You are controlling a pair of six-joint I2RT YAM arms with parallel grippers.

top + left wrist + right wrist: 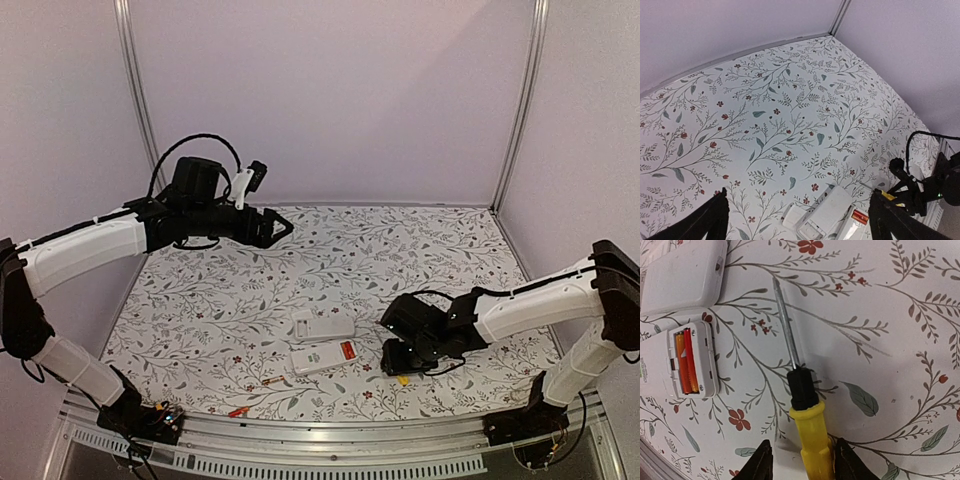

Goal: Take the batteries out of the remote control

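The white remote control (318,360) lies face down near the front of the table. Its open compartment holds two red-orange batteries (685,361), also seen as a red patch in the top view (347,350) and in the left wrist view (860,216). My right gripper (802,460) is low on the table just right of the remote. Its fingers straddle the yellow handle of a screwdriver (812,435); the right finger touches the handle, while a gap shows at the left finger. My left gripper (280,228) hangs high over the back left, wide open and empty.
A second white flat body (322,326) lies just behind the remote, with a small white cover (792,216) beside it. A slim gold-and-red stick (271,381) and a small red piece (238,411) lie near the front edge. Walls enclose the flowered table.
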